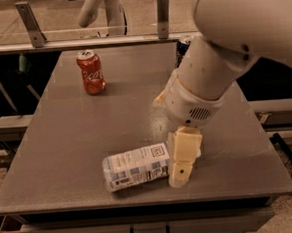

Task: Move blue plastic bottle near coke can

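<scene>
The blue plastic bottle [134, 167] lies on its side near the front edge of the grey table [58, 144], with its pale blue-and-white label facing up. My gripper [180, 176] points down at the bottle's right end and hides the cap. The coke can [91, 72] stands upright at the back left of the table, well away from the bottle and the gripper. My large white arm [217, 58] fills the upper right of the camera view.
A dark blue can [182, 45] stands at the back of the table, mostly hidden behind my arm. A metal rail [80, 43] runs along the table's far edge. Another white robot arm [103, 6] stands behind it.
</scene>
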Action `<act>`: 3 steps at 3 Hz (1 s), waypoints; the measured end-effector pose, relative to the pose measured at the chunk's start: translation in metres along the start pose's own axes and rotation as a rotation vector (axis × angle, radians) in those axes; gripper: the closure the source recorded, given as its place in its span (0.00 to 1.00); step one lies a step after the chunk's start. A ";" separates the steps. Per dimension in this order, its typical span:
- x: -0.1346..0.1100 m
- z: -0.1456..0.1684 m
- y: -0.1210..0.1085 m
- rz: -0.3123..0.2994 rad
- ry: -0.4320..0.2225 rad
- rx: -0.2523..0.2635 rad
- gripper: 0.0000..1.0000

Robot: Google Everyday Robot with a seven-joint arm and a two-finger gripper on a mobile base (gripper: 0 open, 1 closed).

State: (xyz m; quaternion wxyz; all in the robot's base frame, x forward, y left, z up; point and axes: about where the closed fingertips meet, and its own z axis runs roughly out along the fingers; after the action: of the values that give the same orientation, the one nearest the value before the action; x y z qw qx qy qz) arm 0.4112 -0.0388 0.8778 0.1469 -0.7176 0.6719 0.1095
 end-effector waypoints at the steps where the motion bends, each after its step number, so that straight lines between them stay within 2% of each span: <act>1: -0.007 0.016 0.019 -0.019 -0.025 -0.026 0.00; 2: -0.010 0.038 0.025 -0.005 -0.059 -0.043 0.17; 3: -0.006 0.046 0.027 0.018 -0.072 -0.044 0.40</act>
State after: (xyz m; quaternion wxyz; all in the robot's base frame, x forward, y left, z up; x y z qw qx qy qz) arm 0.3859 -0.0182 0.8357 0.1542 -0.7100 0.6701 0.1516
